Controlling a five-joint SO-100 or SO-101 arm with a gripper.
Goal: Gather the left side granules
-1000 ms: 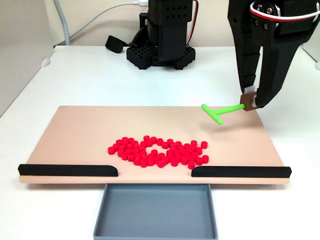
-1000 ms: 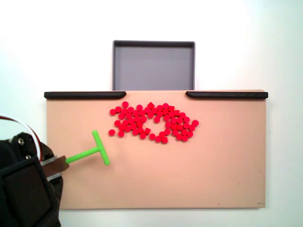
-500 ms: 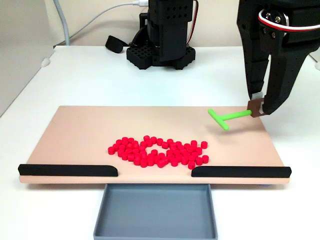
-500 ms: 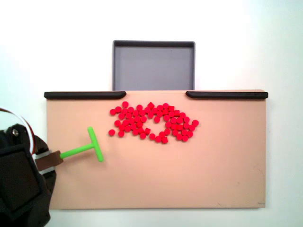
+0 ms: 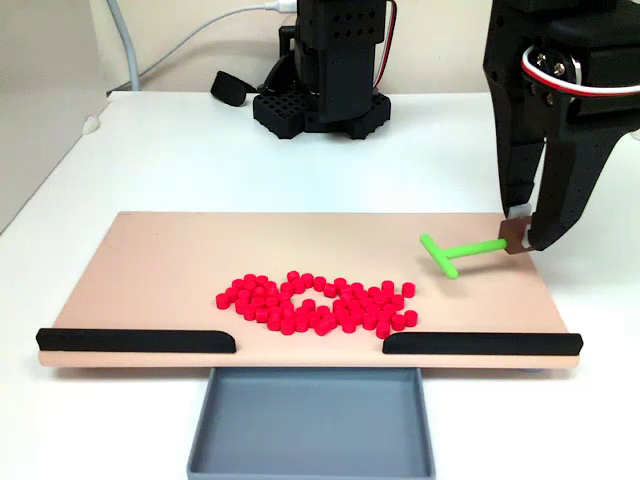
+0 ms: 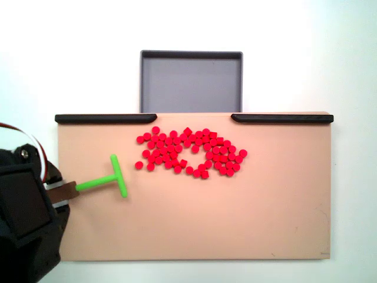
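Red granules sit mid-board, w/ a gap in the heap. Gripper pinches the green T-shaped tool beside them: lower crossbar flat, sweep inward slow, w/o scattering.

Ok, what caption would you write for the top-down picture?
Robot tool holding a green T-shaped pusher beside a pile of red granules on the board.

One fixed view faces the board frontally; another looks straight down.

bright, even light in both fixed views; the white matte tabletop is nearly blown out, shadows soft, focus slightly soft.
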